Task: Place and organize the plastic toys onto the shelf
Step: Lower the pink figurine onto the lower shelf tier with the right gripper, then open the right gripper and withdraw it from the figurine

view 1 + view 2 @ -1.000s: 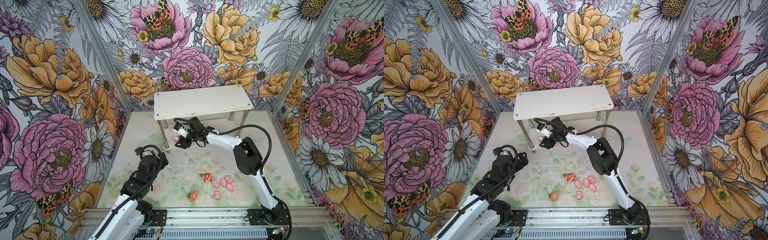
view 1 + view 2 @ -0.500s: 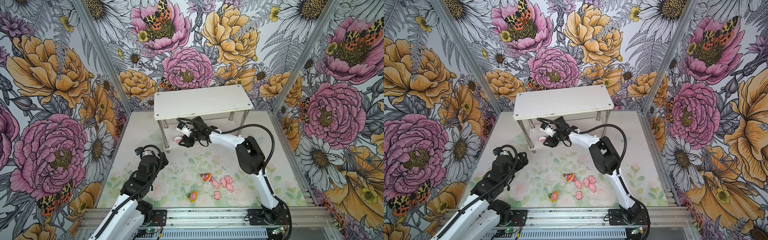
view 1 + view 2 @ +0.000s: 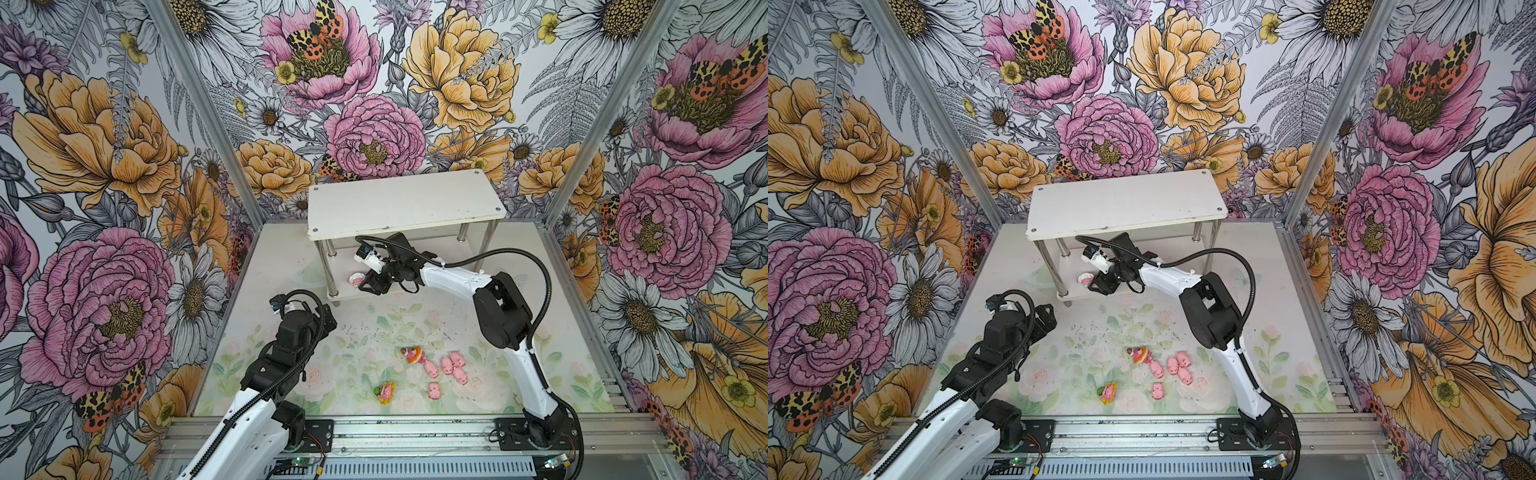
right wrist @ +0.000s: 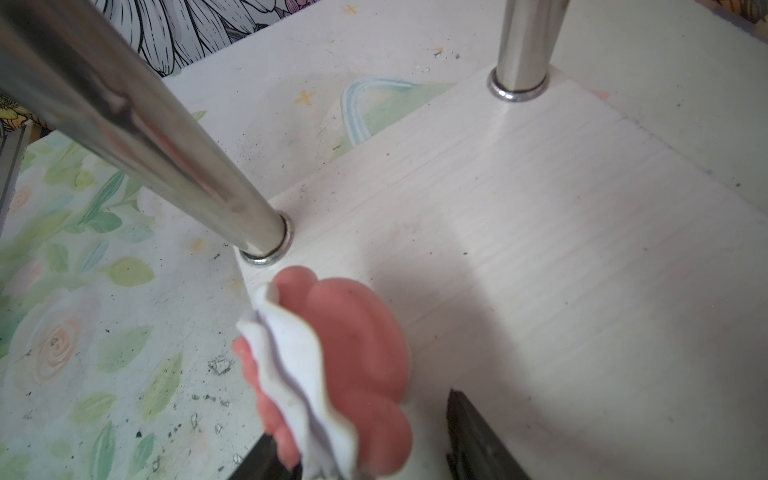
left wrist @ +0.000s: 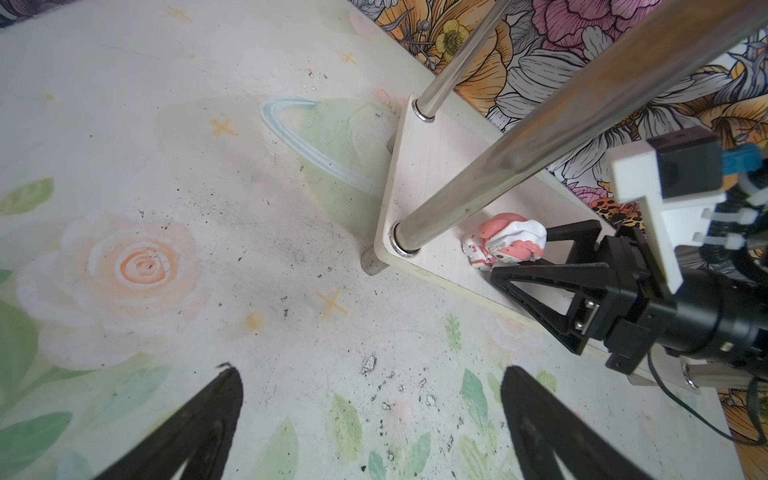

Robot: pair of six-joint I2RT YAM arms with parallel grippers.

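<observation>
The shelf (image 3: 405,203) stands at the back, white with metal legs. A white-hooded pig figure (image 3: 356,279) lies on its lower tier (image 5: 436,166) beside the front left leg (image 4: 174,166). My right gripper (image 3: 365,286) reaches under the top board, part shut, its fingers on either side of the figure (image 4: 332,353); a gap shows at one finger (image 4: 469,428). On the table lie an orange figure (image 3: 412,355), a sunflower figure (image 3: 385,392) and several small pink pigs (image 3: 446,365). My left gripper (image 5: 370,374) hovers open and empty over the table's left part.
Flower-printed walls enclose the table on three sides. The shelf's metal legs (image 3: 330,266) stand close round my right gripper. Its top board (image 3: 1125,203) hangs just above the right wrist. A metal rail (image 3: 415,432) runs along the table's front edge.
My right gripper has moved a little to the right and closed further, and the white-hooded figure is between its fingers. The left arm has not moved.
</observation>
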